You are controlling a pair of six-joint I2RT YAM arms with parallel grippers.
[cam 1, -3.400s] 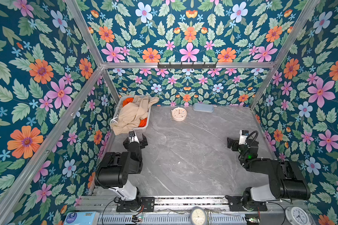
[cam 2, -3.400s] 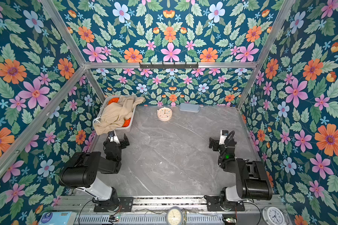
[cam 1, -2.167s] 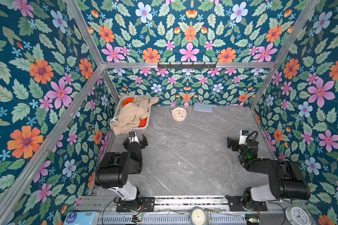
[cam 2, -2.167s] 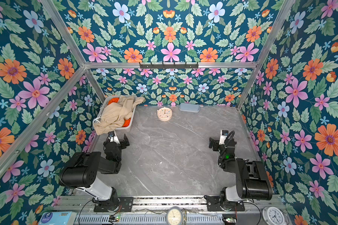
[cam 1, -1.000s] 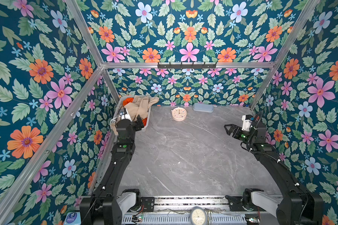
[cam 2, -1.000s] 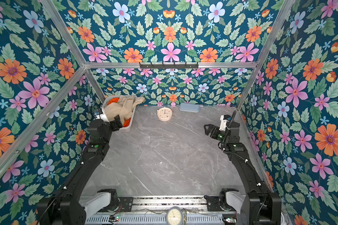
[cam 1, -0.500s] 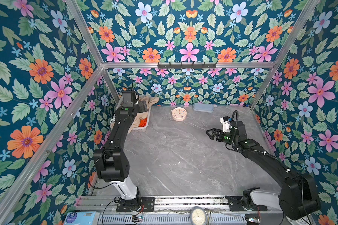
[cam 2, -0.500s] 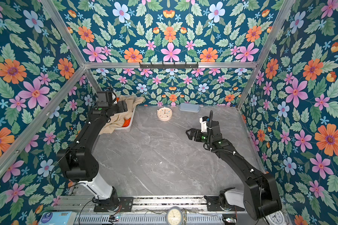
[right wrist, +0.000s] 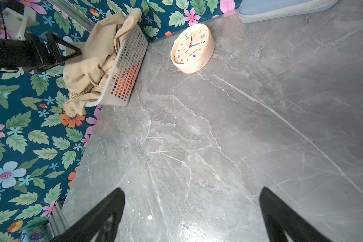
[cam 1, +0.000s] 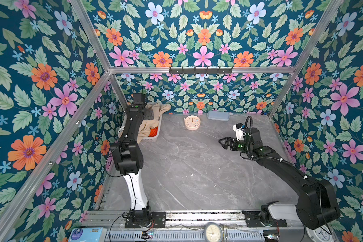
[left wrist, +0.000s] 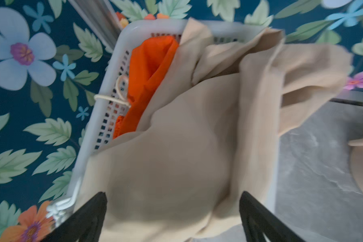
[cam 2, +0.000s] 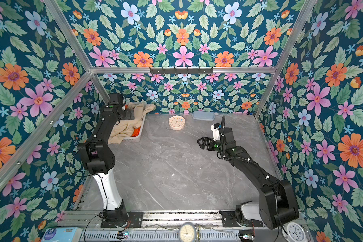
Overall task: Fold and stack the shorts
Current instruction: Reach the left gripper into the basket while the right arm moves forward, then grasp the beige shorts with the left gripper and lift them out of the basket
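In both top views the white basket (cam 1: 153, 138) sits at ten o'clock on the counter (cam 1: 187, 167), and both pairs are in it. The beige shorts (cam 1: 158, 108) are heaped on top and spill over the rim, with the orange shorts (cam 1: 154, 131) peeking out beneath. The left gripper (cam 1: 148, 114) hangs right above that heap, jaws spread wide, nothing in them. Over at three o'clock the right gripper (cam 1: 223, 143) hovers above bare counter, also wide open and empty. An alarm clock (cam 1: 192, 123) rests at twelve o'clock.

Left wrist view now: beige cloth fills the space between the open jaws, the orange pair is tucked against the basket wall, and a drawstring (left wrist: 111, 98) loops over the rim. The smart play, I'd say, is to drop straight down and pinch a thick fold of beige only. Keep clear of the orange and the mesh wall, then lift high so it comes free.

Right wrist view: the gathered waistband (right wrist: 78, 95) dangles over the basket's end, probably a good second hold for spreading the pair flat.
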